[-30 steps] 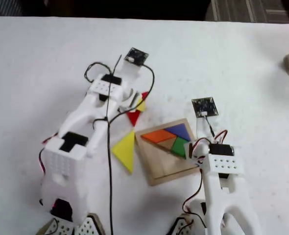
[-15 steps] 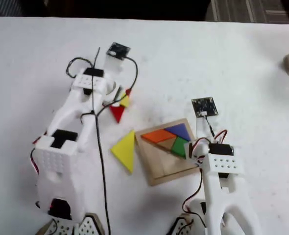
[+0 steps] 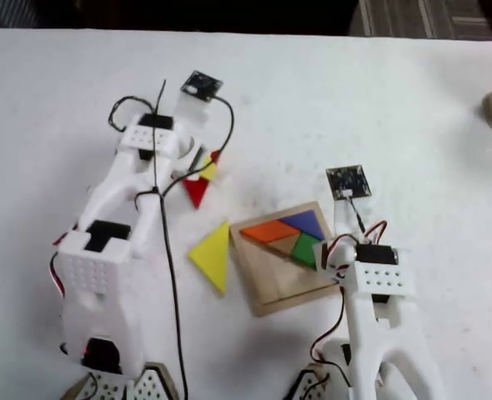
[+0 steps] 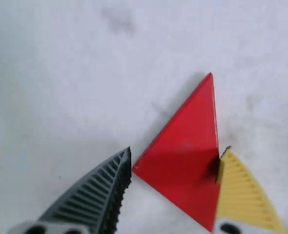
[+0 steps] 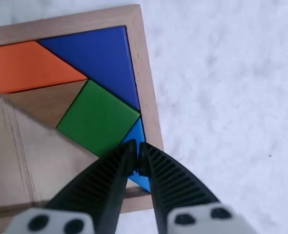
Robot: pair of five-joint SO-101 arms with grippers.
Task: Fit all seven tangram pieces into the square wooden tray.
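Red triangular tangram piece [image 3: 197,193] [image 4: 185,161] lay flat on the white table [image 3: 379,100], to the far left of the square wooden tray [image 3: 283,287] and apart from it. A second earlier it had sat close to the tray's far-left corner. The left gripper [image 3: 203,167] [image 4: 173,156] had since drawn it leftward and away, then almost stopped. Its fingers stood spread around the piece, the yellow one touching an edge and the grey one just beside a corner, so the piece seemed nudged rather than clamped. The right gripper [image 5: 136,148] had not moved: closed, empty, tips over the light-blue piece [image 5: 140,161] at the tray's right corner. A large yellow triangle [image 3: 214,256] lay just left of the tray. The shift looked like repositioning for a better hold, and brought no piece nearer the tray's bare near half.
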